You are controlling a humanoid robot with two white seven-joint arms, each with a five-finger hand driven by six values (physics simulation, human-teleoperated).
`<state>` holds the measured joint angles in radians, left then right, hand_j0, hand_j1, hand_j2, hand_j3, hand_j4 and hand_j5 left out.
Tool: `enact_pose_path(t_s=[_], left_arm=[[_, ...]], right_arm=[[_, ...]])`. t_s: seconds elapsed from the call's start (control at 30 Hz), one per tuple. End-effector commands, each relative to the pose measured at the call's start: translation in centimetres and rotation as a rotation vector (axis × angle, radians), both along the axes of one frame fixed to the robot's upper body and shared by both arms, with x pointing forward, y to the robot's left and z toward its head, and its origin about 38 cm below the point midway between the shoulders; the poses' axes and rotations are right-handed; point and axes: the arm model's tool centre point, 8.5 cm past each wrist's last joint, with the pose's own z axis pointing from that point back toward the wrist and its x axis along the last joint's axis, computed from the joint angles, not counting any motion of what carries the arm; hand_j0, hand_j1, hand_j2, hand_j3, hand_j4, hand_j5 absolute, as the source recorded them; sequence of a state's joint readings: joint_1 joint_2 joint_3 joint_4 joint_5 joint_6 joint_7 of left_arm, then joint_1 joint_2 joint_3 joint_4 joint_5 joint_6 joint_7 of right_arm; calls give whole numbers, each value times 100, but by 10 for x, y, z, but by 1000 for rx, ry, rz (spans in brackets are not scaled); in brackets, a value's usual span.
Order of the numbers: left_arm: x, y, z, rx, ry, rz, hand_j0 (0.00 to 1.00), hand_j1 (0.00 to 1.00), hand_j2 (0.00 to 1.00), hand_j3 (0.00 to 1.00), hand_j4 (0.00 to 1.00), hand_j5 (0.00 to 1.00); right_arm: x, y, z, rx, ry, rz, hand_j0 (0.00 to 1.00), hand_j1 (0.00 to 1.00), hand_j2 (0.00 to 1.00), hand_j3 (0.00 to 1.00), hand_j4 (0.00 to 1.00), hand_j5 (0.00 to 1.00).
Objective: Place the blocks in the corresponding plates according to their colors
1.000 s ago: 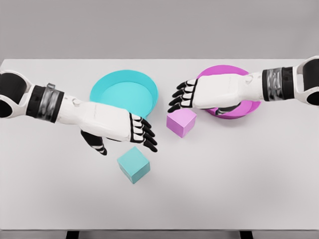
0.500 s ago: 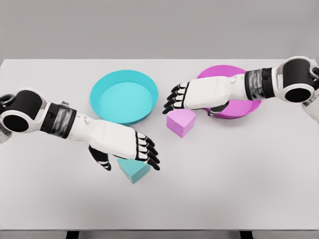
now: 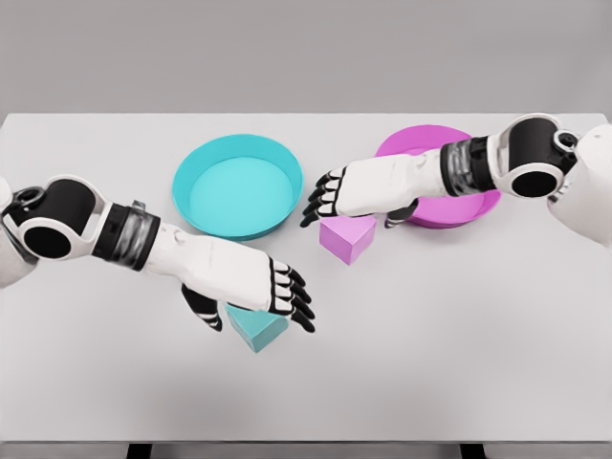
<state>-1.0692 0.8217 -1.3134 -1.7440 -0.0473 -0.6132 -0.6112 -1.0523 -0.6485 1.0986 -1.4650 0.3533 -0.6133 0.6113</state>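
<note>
A cyan block (image 3: 258,329) lies on the white table, partly covered by my left hand (image 3: 277,301), whose fingers are spread just above it without gripping. A pink block (image 3: 348,238) sits near the table's middle. My right hand (image 3: 335,196) hovers over its far edge, fingers extended and holding nothing. The cyan plate (image 3: 239,184) stands behind the left hand. The pink plate (image 3: 442,177) stands at the right, and the right forearm crosses over it.
The white table (image 3: 459,335) spreads wide around the blocks, its front edge near the bottom of the view. A grey wall lies behind the far edge.
My left hand has moved down and to the right until it covers the cyan block. My right hand has slid left and lowered over the pink block.
</note>
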Motion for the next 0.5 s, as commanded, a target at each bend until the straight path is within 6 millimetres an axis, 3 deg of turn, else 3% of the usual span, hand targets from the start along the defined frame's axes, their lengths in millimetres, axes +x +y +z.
enact_pose_path(t_s=[0.0, 0.37, 0.47], left_arm=[[6, 1, 0, -2, 3, 19, 100, 100, 100, 100, 100, 100], [12, 3, -4, -11, 12, 55, 100, 100, 100, 100, 100, 100], [14, 8, -14, -2, 36, 81, 100, 100, 100, 100, 100, 100]], right_arm=[[2, 3, -5, -7, 7, -2, 100, 100, 100, 100, 100, 100], [3, 12, -21, -33, 35, 5, 100, 100, 100, 100, 100, 100], [7, 9, -24, -47, 33, -8, 100, 100, 100, 100, 100, 100]])
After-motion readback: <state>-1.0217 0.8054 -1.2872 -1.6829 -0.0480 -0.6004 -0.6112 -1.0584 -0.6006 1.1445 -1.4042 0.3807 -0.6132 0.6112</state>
